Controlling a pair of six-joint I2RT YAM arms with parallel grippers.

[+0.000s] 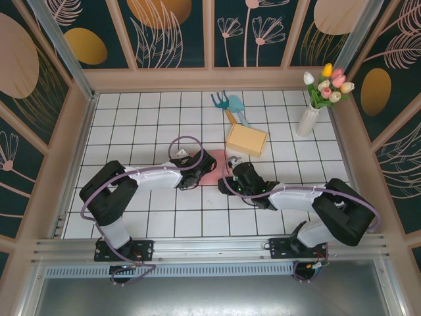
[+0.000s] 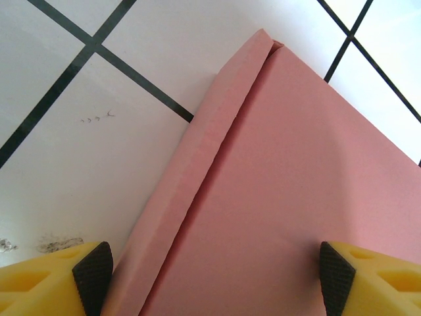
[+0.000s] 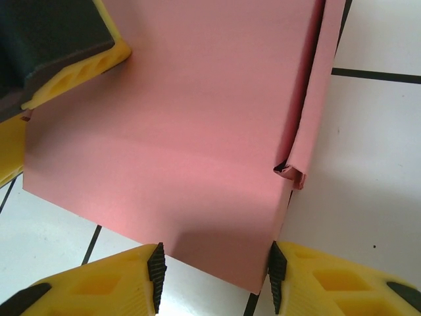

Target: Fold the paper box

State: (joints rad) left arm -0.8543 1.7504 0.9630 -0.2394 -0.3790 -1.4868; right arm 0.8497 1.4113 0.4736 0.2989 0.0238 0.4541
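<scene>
While viewing from above, locating the paper box [image 1: 214, 172] flat on the tiled table [image 1: 131, 131], bridging the gap between both arms. Reading the left gripper [image 2: 214, 286] as spread wide, clamping nothing, straddling the raised side flap [image 2: 177, 197] running lengthwise away from its pads. Reading the right gripper [image 3: 214, 270] as partly apart, bracketing one corner of the sheet's opposite end; pad contact not resolving. Judging both grippers equally near, with that flap line probably governing the coming fold.
</scene>
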